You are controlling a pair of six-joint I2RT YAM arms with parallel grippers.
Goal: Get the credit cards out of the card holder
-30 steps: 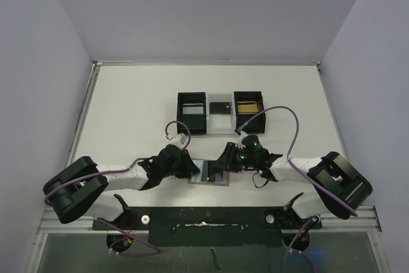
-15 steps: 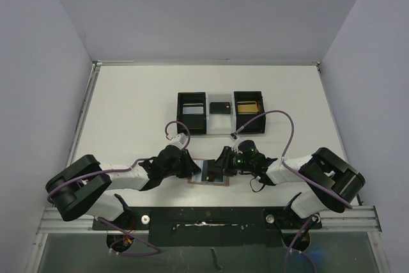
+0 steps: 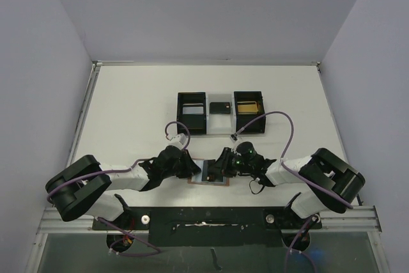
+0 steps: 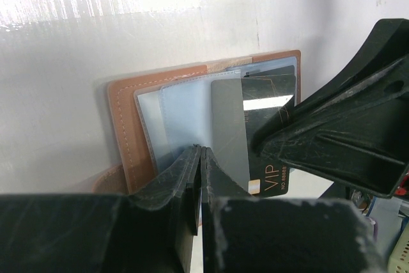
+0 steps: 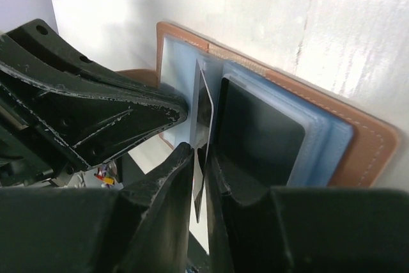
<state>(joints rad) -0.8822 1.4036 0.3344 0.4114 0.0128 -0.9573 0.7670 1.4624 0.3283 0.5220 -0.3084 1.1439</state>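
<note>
tan wallet (image 4: pixel 124 132): open between my grippers
left gripper (image 4: pixel 201 158): pressed together at its blue lining (image 4: pixel 182 116)
right gripper (image 5: pixel 201 158): pinching a card (image 5: pixel 206 110)
tray (image 3: pixel 192 131): holds cards already, wallet's not empty, so partway i'd guess

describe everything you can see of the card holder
The card holder is a tan leather bifold with pale stitching, lying open and flat on the near part of the white table. Light blue pockets line the inside. A grey card and a black card stick partway out. The shut left gripper presses on its pockets; the right gripper pinches the black card.
</note>
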